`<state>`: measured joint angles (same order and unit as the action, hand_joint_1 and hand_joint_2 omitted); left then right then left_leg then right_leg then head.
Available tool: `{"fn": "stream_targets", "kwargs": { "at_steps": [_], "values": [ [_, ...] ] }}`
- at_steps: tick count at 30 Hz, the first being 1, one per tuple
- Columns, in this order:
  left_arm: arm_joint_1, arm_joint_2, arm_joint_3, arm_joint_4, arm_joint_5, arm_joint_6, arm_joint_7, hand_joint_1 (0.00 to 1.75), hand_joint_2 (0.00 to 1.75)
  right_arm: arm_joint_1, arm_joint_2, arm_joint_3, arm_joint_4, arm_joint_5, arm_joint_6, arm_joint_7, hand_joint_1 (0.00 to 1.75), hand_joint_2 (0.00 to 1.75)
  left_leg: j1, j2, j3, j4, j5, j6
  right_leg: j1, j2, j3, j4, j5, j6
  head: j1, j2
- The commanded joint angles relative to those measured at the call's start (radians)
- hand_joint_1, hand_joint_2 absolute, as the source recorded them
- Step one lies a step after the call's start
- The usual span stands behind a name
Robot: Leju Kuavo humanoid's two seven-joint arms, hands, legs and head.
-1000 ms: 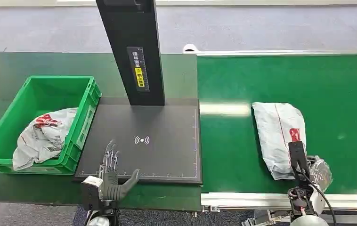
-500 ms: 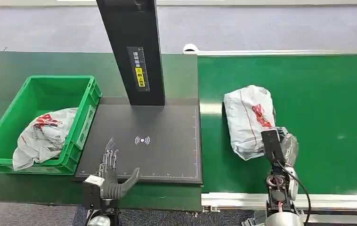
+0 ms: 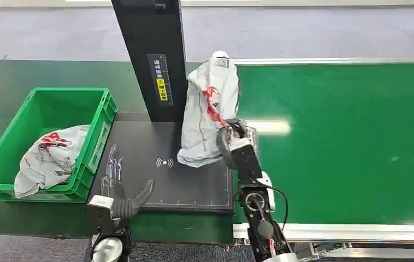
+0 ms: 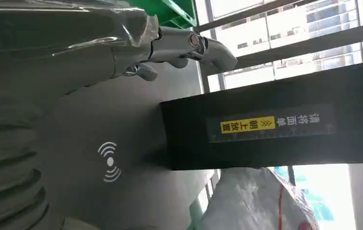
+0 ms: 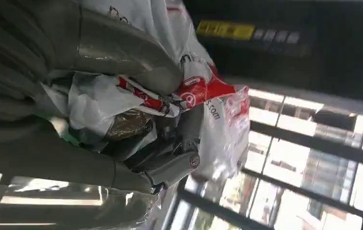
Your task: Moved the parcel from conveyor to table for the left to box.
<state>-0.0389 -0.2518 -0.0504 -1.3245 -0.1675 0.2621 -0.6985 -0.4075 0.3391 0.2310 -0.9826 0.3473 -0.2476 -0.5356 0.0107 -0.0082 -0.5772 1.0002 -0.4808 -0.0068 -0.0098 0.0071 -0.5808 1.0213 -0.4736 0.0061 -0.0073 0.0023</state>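
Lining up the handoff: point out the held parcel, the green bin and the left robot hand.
held parcel point(image 3: 203, 117), head view, on its white middle.
green bin point(image 3: 102, 121), head view, on its right wall.
left robot hand point(image 3: 118, 192), head view, on the palm, over the black pad's front edge.

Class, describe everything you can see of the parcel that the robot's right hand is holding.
The parcel is a soft, crinkled white plastic mailer bag with red printing. It stands roughly upright, its top beside the black post, its lower end over the dark scanner pad; whether it touches the pad is unclear. The right hand grips its side, the fingers bunching the plastic.
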Motion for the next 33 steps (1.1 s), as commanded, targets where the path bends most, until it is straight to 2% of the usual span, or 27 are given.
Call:
{"fn": "stream_targets", "kwargs": {
  "at_steps": [1,6,7,8,22,29,33],
  "values": [
    [-0.019,0.027,0.003,0.037,0.003,0.032,0.0,0.0,1.75,-0.126,0.01,0.437,0.312,-0.188,-0.014,0.013,1.75,1.75,0.0,0.003,0.002,-0.001,0.0,0.0,0.0,0.002,0.001,-0.002,0.0,-0.001,0.0,0.0],
    [-0.017,0.03,0.003,0.035,0.003,0.039,0.0,0.0,1.75,-0.133,0.01,0.456,0.338,-0.209,-0.025,0.014,1.75,1.75,0.0,0.002,0.002,-0.002,0.0,0.0,0.0,0.002,0.0,-0.002,0.001,0.0,0.0,0.0],
    [-0.013,0.031,0.003,0.03,0.006,0.043,0.0,0.0,1.75,-0.141,0.01,0.458,0.37,-0.226,-0.021,0.02,0.56,1.75,0.0,0.001,0.001,-0.001,0.0,0.0,0.0,0.001,-0.001,-0.001,0.0,0.0,-0.001,0.0],
    [-0.012,0.031,0.004,0.03,0.006,0.044,0.0,0.0,1.75,-0.141,0.01,0.456,0.373,-0.234,-0.018,0.019,0.02,1.75,0.0,0.0,0.0,-0.001,0.0,0.0,0.0,0.001,-0.002,-0.001,0.0,0.0,0.0,0.0],
    [-0.017,0.031,0.006,0.041,0.01,0.04,0.0,0.0,1.75,-0.148,0.01,0.427,0.41,-0.26,0.005,0.013,0.0,1.75,0.0,0.0,0.002,-0.002,0.0,0.0,0.001,0.0,0.001,-0.003,0.001,-0.001,0.0,0.0],
    [-0.024,0.034,0.003,0.051,0.019,0.032,0.0,0.0,1.75,-0.135,0.01,0.345,0.42,-0.262,0.056,-0.051,0.0,1.75,0.0,-0.002,0.001,-0.002,0.001,0.0,0.0,-0.002,0.0,-0.003,0.001,0.0,0.0,0.0],
    [-0.026,0.03,0.007,0.06,0.018,0.03,0.0,0.0,1.75,-0.132,0.01,0.343,0.393,-0.272,0.096,-0.079,0.0,1.75,0.0,-0.002,0.001,-0.001,0.0,0.0,0.0,-0.002,0.0,-0.002,0.0,0.0,0.0,0.0]
  ]
}}
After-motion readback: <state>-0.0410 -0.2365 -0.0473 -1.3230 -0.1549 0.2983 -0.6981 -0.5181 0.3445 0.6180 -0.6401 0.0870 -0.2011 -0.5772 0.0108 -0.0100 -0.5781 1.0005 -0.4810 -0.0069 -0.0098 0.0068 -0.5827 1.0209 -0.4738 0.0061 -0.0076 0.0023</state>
